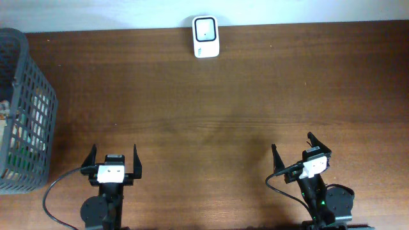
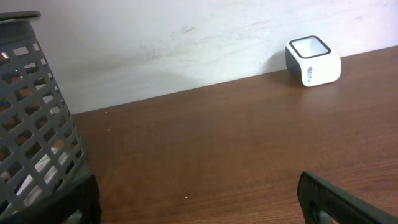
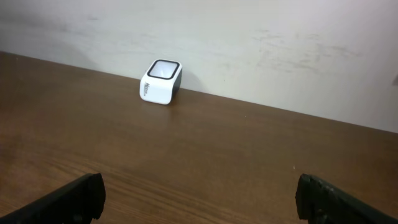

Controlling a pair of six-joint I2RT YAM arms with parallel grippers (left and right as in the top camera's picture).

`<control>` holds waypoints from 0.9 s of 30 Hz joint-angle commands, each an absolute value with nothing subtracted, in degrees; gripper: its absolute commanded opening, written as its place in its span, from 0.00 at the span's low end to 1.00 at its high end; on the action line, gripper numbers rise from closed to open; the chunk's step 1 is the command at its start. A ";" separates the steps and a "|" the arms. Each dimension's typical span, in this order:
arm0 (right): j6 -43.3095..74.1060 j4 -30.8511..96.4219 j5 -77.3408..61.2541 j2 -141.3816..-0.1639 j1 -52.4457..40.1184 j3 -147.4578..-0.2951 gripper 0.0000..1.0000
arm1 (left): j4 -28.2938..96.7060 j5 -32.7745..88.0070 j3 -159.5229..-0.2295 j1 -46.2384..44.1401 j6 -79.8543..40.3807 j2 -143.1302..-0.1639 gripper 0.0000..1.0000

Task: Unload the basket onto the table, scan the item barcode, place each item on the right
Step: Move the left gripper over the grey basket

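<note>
Both claws stand spread as wide as they go and hold nothing. The left gripper [image 1: 114, 152] sits on the near side of the scanner [image 1: 206, 37], off to its left and well apart from it. Its two black fingers [image 2: 329, 198] frame only bare wood in the left wrist view. The right gripper [image 1: 293, 143] sits on the near side too, off to the scanner's right and equally far from it. Its fingers [image 3: 71, 198] show as dark, matte wedges in the bottom corners of the right wrist view, touching nothing.

The scanner is a small, rounded block of smooth white plastic. It has a dark band round its body and a pale square window, rimmed in black, on its sloped top. It stands on the table [image 1: 211, 121] with its back to the wall [image 3: 249, 37], which is off-white and faintly scuffed. The table is brown wood with a fine grain and a dull sheen.

Far to the scanner's left stands the basket [image 1: 29, 96], made of dark grey plastic. Its walls are a lattice of rectangular holes and taper inward toward its base. Through the holes show white, orange and green items [image 2: 38, 167]. Their shapes are broken up by the mesh, and no barcode can be made out on them.
</note>
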State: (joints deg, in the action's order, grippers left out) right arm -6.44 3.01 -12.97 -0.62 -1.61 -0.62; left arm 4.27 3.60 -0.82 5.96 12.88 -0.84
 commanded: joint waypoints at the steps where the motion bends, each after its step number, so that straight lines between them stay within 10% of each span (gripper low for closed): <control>1: -6.57 3.29 -12.91 -0.40 -1.87 -0.32 0.98 | 4.38 3.79 -0.51 5.69 13.80 -0.34 0.99; 27: -6.57 3.29 -12.91 -0.40 -1.87 -0.32 0.98 | 4.43 2.81 -0.51 5.69 13.82 -0.34 0.99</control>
State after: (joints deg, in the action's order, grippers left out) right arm -6.48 3.01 -12.99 -0.62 -1.61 -0.62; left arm 4.27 3.57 -0.82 5.96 12.91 -0.84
